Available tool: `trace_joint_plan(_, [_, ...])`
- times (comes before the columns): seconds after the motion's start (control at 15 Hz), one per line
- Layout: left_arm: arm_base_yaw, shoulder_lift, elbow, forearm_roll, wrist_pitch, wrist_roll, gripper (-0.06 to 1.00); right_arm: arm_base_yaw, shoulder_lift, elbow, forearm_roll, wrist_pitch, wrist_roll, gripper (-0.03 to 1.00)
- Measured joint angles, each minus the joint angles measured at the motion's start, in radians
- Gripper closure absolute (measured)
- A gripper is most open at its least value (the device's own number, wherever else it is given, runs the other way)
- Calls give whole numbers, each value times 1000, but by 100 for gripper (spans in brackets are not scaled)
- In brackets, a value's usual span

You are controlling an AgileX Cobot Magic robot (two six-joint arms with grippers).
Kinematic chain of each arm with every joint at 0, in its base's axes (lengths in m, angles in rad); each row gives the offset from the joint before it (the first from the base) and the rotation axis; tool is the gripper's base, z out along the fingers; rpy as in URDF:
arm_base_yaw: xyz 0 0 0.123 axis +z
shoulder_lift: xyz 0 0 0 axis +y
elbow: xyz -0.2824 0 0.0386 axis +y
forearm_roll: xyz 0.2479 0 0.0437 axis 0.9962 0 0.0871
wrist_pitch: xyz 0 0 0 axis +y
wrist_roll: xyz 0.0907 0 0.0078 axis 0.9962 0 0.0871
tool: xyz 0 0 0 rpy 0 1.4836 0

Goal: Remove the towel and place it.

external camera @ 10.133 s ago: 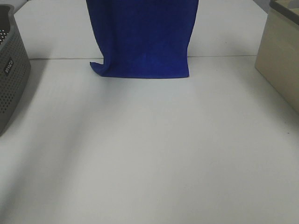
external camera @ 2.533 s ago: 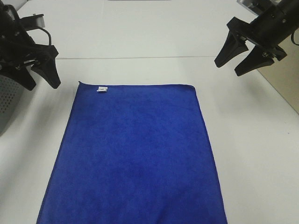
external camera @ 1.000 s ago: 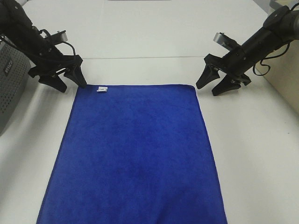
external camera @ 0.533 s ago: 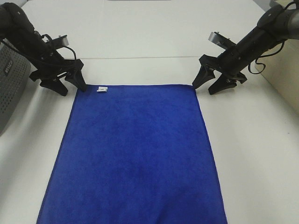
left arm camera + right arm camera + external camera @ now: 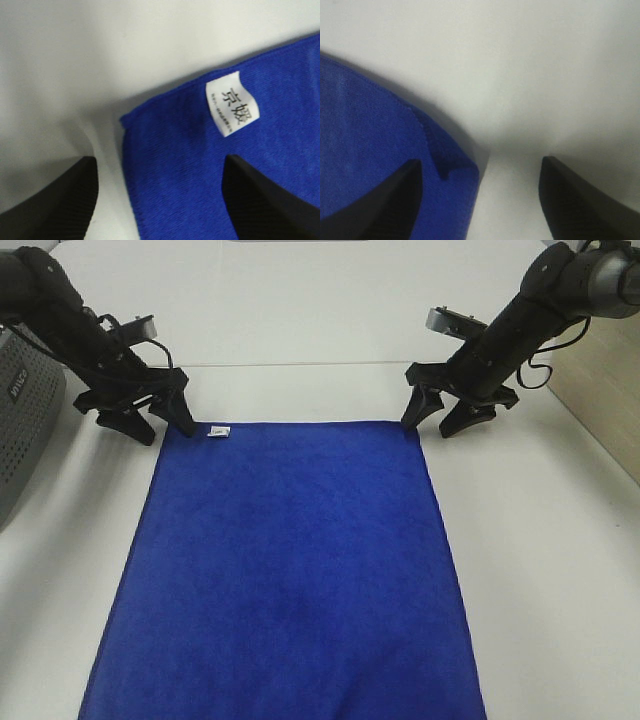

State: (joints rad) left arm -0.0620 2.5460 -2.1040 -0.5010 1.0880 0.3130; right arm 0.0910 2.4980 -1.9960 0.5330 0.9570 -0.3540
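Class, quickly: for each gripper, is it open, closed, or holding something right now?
Left gripper: open, holding nothing; jaws straddle one corner of the towel.
Right gripper: open, holding nothing; jaws straddle another towel corner.

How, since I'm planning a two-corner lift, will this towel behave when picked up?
Probably floppy: the towel lies flat as thin cloth. Held at the far corners, where the left gripper and right gripper stand open, its middle would likely sag. The plush weave should resist slipping.

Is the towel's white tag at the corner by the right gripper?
No, the white tag sits on the towel at the far corner beside the left gripper.
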Motion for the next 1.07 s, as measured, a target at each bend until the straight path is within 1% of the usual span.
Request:
trace_joint_plan(0.27, [-62,1,0,-8,-34,-1,28,72,4,-3,-12,-46,4,30])
trace_joint_plan(0.47, [-91,5,0,-11,-61,-10,33,123,8,-3,-15,-74,4,32])
trace_joint_plan(0.53, [-96,6,0,-11,-71,-19,35,127,9,-3,-15,-79,4,35])
trace_joint_plan(0.6, [-96,8,0,-11,-78,-29,40,128,11,-3,-20,-83,4,40])
trace_joint_plan(0.67, [-96,9,0,-9,-79,-38,49,128,12,-3,-27,-88,6,47])
trace_joint_plan(0.87, [-96,18,0,-1,-94,-27,86,127,14,-3,-60,-101,17,74])
trace_joint_plan(0.93, [-96,18,0,-1,-99,-18,91,127,14,-3,-67,-102,18,83])
trace_joint_plan(1.0, [-96,18,0,0,-100,-15,92,127,14,-3,-72,-103,12,91])
trace_joint_plan(1.07, [-96,18,0,3,-101,-12,92,127,14,-3,-74,-104,2,95])
